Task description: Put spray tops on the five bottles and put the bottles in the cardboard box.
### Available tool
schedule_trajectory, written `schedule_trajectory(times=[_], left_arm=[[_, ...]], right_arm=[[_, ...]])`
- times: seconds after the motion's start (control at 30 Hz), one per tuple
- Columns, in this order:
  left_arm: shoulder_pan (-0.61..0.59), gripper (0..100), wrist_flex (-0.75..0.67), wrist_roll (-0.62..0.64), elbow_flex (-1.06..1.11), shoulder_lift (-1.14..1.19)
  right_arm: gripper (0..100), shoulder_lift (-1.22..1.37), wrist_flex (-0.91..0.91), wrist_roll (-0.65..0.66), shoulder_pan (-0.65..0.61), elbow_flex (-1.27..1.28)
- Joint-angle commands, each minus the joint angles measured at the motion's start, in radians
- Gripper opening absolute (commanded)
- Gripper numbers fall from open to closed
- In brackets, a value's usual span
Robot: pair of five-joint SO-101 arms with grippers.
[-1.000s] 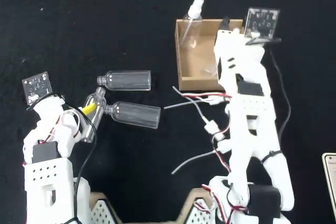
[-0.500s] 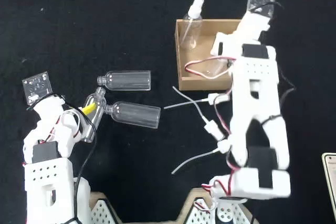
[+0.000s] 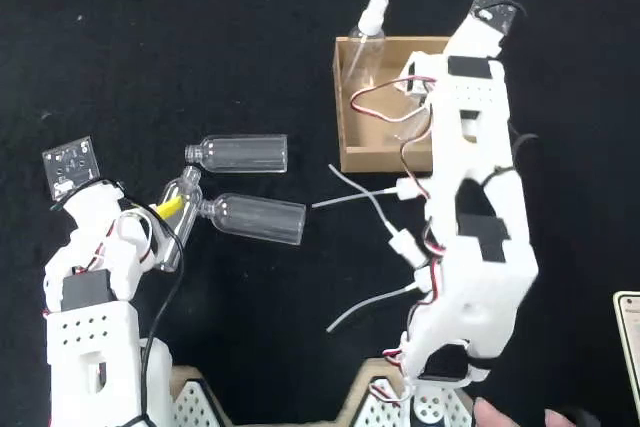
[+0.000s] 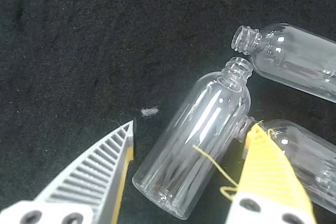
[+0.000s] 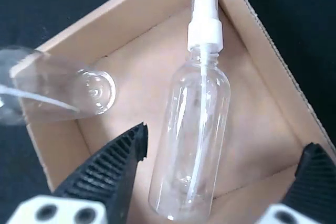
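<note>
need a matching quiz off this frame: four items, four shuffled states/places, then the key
Items
1. bottle between the fingers of the left gripper
2. bottle under the right gripper
3. corner bottle
4. loose spray tops

States
A. on the table, just outside the cardboard box
B. top on, lying flat on the box floor
C. no top, lying on the table
D. top on, propped against the box wall

Pairs: 1-C, 2-B, 3-D, 4-A
</note>
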Motion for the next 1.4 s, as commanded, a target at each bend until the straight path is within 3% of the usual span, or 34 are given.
schedule_trajectory(times=[0.0,0.17,0.43,0.7,0.87,1.37], left_arm=[[-0.01,33,-0.018,0.006,-0.012,-0.011],[-0.01,33,-0.015,0.006,-0.012,-0.011],[-0.01,33,-0.015,0.006,-0.012,-0.011],[-0.01,33,-0.015,0.005,-0.012,-0.011],[-0.012,33,-0.015,0.005,-0.012,-0.011],[-0.012,33,-0.02,0.005,-0.012,-0.011]], right_arm=[[42.0,0.041,0.057,-0.011,-0.009,-0.142],[42.0,0.163,0.104,-0.094,0.014,-0.275],[41.2,0.357,0.216,-0.097,0.018,-0.504],[18.5,0.513,0.345,-0.094,0.021,-0.766],[11.6,0.581,0.417,-0.092,0.023,-0.929],[11.2,0.69,0.69,-0.043,0.029,-1.411]])
